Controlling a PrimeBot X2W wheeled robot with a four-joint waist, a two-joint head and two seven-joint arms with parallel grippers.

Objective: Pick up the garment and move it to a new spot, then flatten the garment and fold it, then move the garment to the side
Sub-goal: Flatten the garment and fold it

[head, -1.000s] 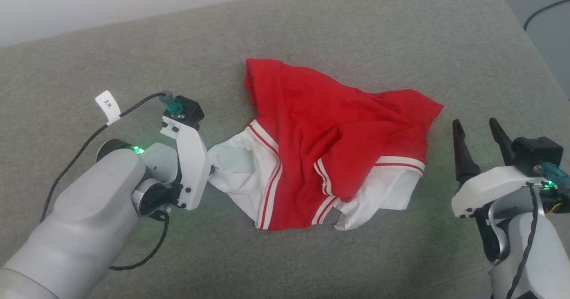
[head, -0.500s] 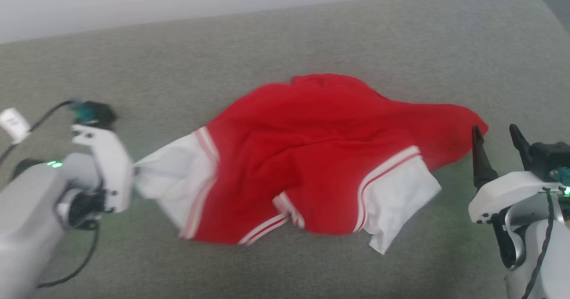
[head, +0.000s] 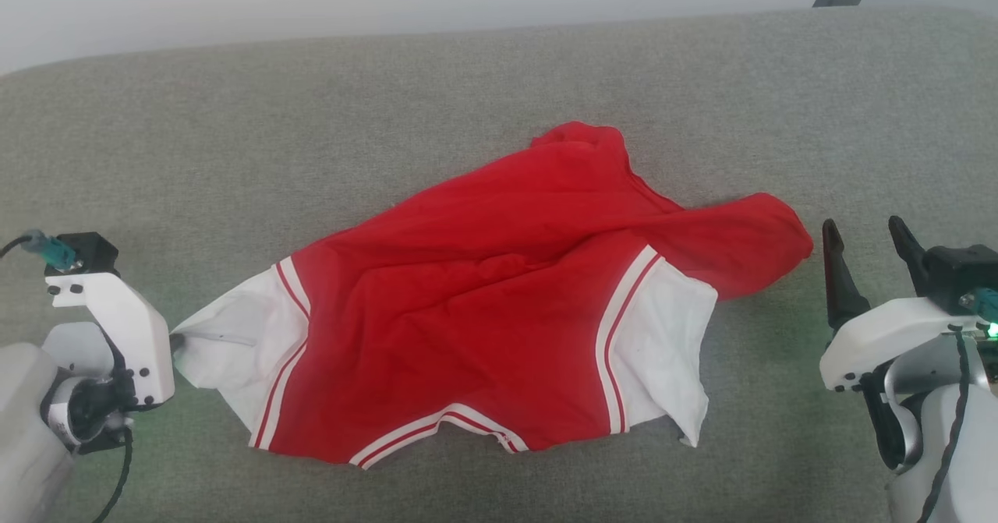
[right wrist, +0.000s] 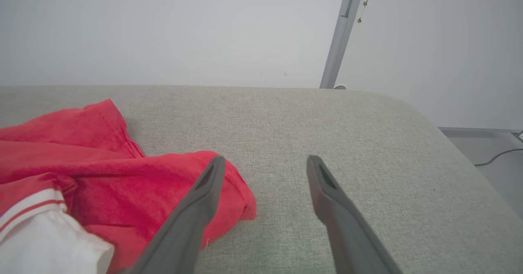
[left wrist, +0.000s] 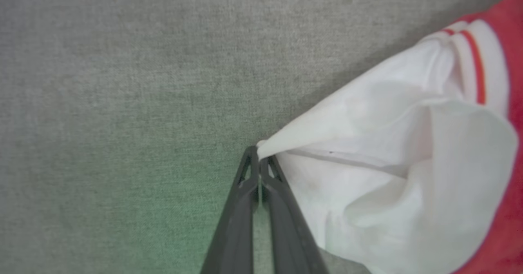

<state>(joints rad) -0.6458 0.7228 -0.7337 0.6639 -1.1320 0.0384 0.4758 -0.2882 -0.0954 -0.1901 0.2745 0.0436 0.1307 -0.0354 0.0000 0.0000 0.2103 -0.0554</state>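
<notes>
The garment (head: 483,312), a red T-shirt with white sleeves and striped trim, lies crumpled and stretched sideways on the grey cushion (head: 390,118). My left gripper (head: 175,344) is at the far left, shut on the tip of the white left sleeve (left wrist: 367,151); the wrist view shows the two fingers (left wrist: 245,184) pinched together on the cloth's edge. My right gripper (head: 861,234) stands open just right of the garment's red hem (right wrist: 163,192), with nothing between its fingers (right wrist: 327,192).
The grey cushion's rounded right edge (right wrist: 429,127) drops to a floor with a dark cable (right wrist: 494,157). A pale wall (right wrist: 163,29) and a metal post (right wrist: 341,33) stand behind. Bare cushion lies in front of and behind the garment.
My left gripper has pulled the white sleeve leftward, and the garment has spread out wider across the cushion. The camera view has also shifted. The right gripper stays open beside the hem.
</notes>
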